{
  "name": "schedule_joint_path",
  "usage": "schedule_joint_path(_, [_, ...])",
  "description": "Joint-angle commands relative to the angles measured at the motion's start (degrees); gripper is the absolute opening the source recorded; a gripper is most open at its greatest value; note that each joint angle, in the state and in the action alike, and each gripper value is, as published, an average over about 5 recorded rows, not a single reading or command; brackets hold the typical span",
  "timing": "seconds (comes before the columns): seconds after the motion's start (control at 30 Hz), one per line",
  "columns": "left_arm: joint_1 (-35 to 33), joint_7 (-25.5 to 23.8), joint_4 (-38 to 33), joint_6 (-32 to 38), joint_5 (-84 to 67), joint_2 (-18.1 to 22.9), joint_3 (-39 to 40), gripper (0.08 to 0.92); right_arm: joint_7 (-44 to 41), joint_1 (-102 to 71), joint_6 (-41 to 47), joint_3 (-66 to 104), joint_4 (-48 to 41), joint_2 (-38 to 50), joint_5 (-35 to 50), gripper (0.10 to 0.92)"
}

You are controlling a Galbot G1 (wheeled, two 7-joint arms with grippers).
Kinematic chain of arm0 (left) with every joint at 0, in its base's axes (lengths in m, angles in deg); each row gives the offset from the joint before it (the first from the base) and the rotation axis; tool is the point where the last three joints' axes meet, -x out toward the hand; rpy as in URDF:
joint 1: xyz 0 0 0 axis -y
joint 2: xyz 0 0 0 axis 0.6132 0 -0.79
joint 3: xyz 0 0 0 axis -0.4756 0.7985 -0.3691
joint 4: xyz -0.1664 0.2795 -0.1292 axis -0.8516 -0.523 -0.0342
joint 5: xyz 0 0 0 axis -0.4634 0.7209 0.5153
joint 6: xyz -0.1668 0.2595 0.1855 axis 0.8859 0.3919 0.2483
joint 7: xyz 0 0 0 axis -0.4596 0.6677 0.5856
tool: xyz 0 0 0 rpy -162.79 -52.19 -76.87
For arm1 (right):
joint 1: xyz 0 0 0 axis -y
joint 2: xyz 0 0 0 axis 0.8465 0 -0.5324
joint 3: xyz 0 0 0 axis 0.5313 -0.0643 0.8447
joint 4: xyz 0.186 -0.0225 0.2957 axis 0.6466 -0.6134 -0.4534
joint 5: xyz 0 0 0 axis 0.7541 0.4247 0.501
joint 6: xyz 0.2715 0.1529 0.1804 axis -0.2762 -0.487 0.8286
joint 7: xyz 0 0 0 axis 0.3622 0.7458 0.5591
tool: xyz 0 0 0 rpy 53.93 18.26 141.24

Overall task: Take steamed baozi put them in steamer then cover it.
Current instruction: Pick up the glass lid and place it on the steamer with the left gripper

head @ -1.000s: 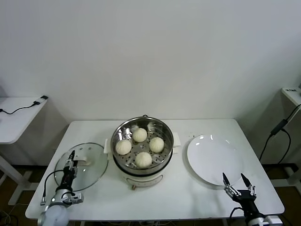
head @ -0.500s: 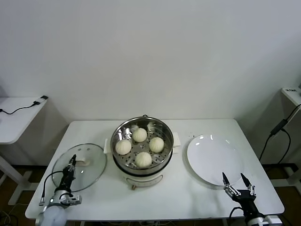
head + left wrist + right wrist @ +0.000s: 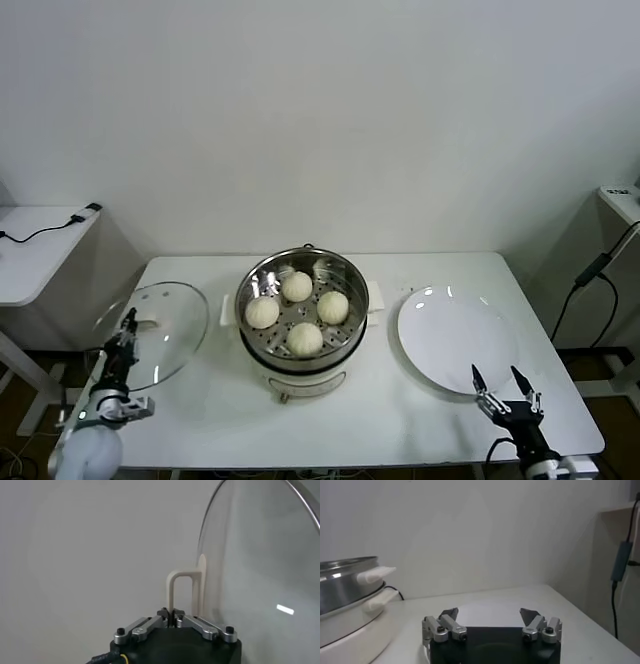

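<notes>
left gripper pinching cover handle, lid tilting clear of table, left of steamer; four baozi sitting in steamer; right gripper idling wide-jawed by plate

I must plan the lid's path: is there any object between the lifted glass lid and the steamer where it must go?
Nothing visible. The left gripper holds the cover tilted left of the steamer; only bare table lies between.
</notes>
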Motion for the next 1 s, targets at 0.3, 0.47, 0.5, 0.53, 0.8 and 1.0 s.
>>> schedule_joint_path(0.3, [-3.4, -19.6, -33.8, -28.1, -8.1, -7.6, 4.8, 0.138, 5.1, 0.2, 4.3, -0.2, 0.4, -0.8, -9.9, 0.823])
schedule_joint_path(0.47, [4.4, -24.5, -37.4, -37.7, -1.3, -6.5, 20.0, 0.138, 5.4, 0.0, 4.3, -0.2, 0.6, -0.9, -11.5, 0.823])
schedule_joint_path(0.5, [5.9, -25.9, -37.7, -39.0, 0.5, -5.9, 22.6, 0.138, 5.4, 0.0, 4.2, -0.1, 0.6, -0.8, -11.6, 0.823])
schedule_joint_path(0.53, [7.3, -27.2, -37.9, -40.4, 2.5, -5.1, 25.3, 0.138, 5.4, -0.1, 4.1, 0.0, 0.6, -0.8, -11.7, 0.823])
schedule_joint_path(0.8, [14.4, -36.6, -35.5, -44.3, 19.9, 5.8, 39.3, 0.138, 5.5, 0.2, 2.5, 0.1, -0.4, -0.7, -11.4, 0.823])
schedule_joint_path(1.0, [14.3, -37.4, -31.2, -44.0, 29.3, 14.8, 43.7, 0.138, 5.5, 0.1, 1.1, 0.1, -1.6, -0.5, -11.0, 0.823])
